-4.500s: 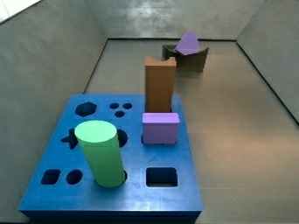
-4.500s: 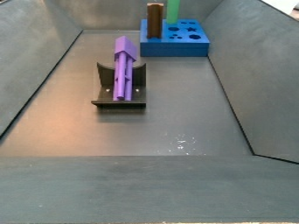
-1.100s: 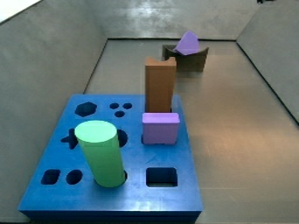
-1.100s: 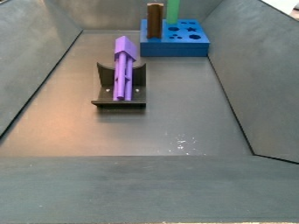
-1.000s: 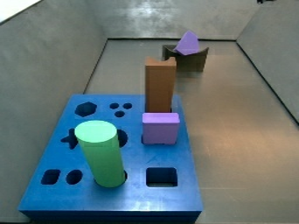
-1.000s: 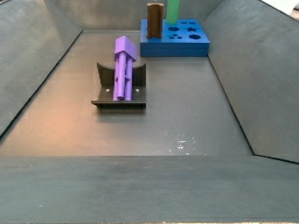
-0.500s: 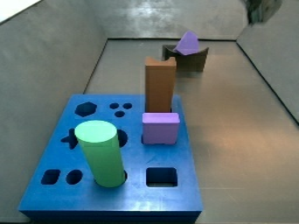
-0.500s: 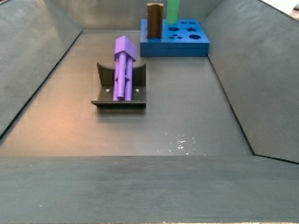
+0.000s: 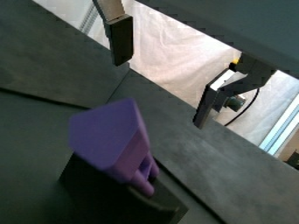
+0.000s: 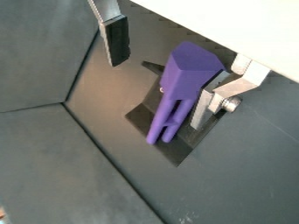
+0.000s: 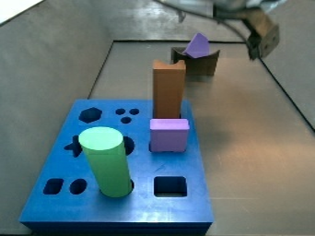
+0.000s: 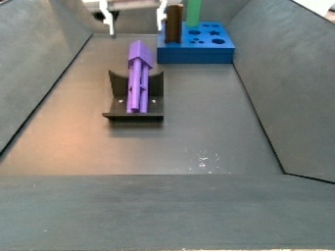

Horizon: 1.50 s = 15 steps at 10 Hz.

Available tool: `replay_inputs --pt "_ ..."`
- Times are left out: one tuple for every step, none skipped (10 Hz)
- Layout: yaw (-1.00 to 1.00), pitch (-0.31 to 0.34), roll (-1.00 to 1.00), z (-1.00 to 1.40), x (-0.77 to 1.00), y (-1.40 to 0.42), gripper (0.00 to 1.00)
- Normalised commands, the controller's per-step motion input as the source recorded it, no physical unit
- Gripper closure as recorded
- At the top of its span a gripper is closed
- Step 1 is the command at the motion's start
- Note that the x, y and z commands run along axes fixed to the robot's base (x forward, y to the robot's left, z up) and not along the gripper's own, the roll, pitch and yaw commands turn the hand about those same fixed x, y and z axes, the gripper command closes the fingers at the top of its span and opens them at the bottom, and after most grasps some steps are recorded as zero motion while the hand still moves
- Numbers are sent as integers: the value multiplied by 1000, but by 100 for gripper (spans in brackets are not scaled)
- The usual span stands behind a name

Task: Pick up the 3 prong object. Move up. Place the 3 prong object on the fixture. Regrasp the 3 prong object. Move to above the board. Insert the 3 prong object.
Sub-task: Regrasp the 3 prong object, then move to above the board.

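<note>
Grey walled tray floor, dull metal, seen in both side views. 3 prong object is laid on the fixture, head toward the far end, prongs pointing toward the near end in a side view; in a side view only its purple head is seen above the fixture, against the back wall. In a wrist view the object is seen lengthwise, prongs running down over the dark fixture base; in a wrist view the head fills the middle, resting on the fixture.

Change vs 0.5 s ago: the gripper has come into frame. It was only a blur at the top corner then, and absent from one side view altogether; now it is seen above the object's head end at the top edge, and in a side view it is seen motion-blurred above and just beside the fixture. Object and fixture are unmoved.

Jaws are spread: in one wrist view one finger is on one side of the object and the opposite finger on the other. Fingers look clear of the object in one wrist view; in the other, contact on the near side cannot be told. Nothing is gripped.

Board is well apart from the fixture, at the opposite end of the tray. On it, unchanged: green cylinder, brown block, purple cube.
</note>
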Motion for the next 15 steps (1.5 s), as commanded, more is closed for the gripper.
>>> replay_inputs --pt "122 26 96 -1000 159 -11 0" --pt "114 19 98 -1000 172 -23 0" --pt "106 12 103 -972 176 -33 0" --pt "99 9 107 -868 160 -38 0" --pt "86 10 110 -609 127 -46 0" --pt "77 10 112 -463 114 -46 0" --pt "75 11 111 -314 106 -45 0" --pt "0 0 0 0 0 0 100" --pt "63 -235 36 1000 37 122 100" --pt "54 -236 25 1000 36 120 100" --pt "10 -216 2 1000 25 114 100" --pt "-40 -198 -15 1000 15 109 100" --pt "-89 -162 -33 1000 6 105 100" --pt "-122 -131 -49 1000 1 101 100" --pt "-147 -96 -64 1000 -5 99 100"
